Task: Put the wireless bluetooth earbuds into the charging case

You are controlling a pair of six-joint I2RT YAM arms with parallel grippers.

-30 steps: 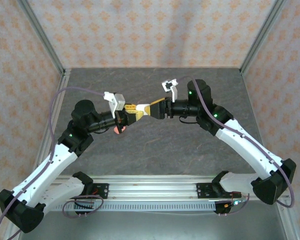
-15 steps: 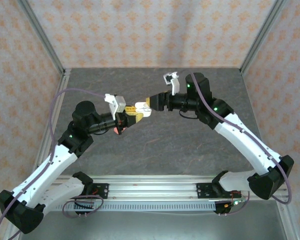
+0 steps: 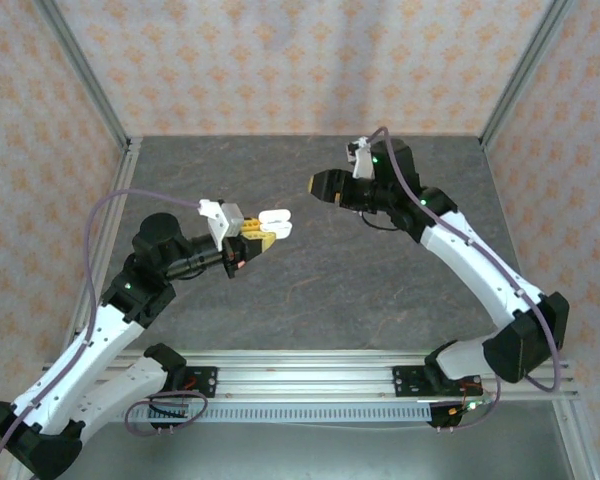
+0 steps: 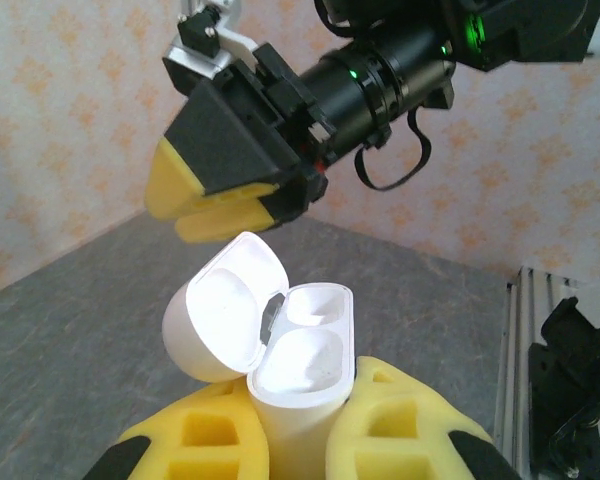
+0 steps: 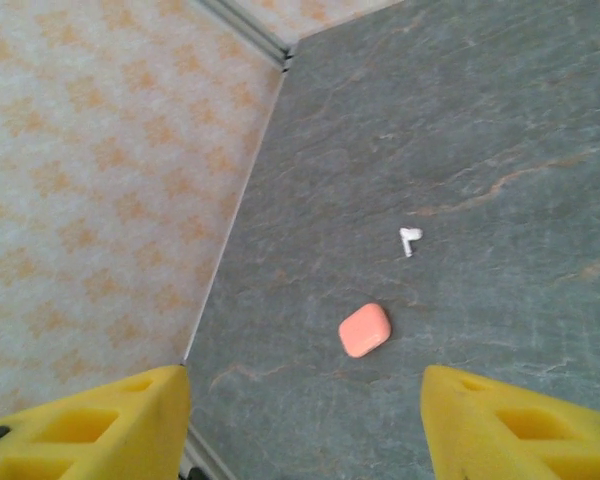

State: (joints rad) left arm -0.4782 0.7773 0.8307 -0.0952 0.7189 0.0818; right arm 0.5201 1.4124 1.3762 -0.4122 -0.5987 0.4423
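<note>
Clear air separates the open white case (image 4: pixel 280 350), raised in the left fingers (image 4: pixel 400 425), from the right fingers (image 4: pixel 225 205) above it. On the surface (image 5: pixel 500 120), a white earbud (image 5: pixel 410 240) and a pink case (image 5: pixel 365 330) lie near each other with open room around both. A wall (image 5: pixel 100 180) bounds one side.

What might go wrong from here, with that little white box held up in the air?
1. The open white case is pinched only at its lower end by the left jaws, above the table; pressing an earbud in might tilt it or knock it loose.
2. The white earbud on the table is tiny beside the open right jaws, so they may flick it away.
</note>
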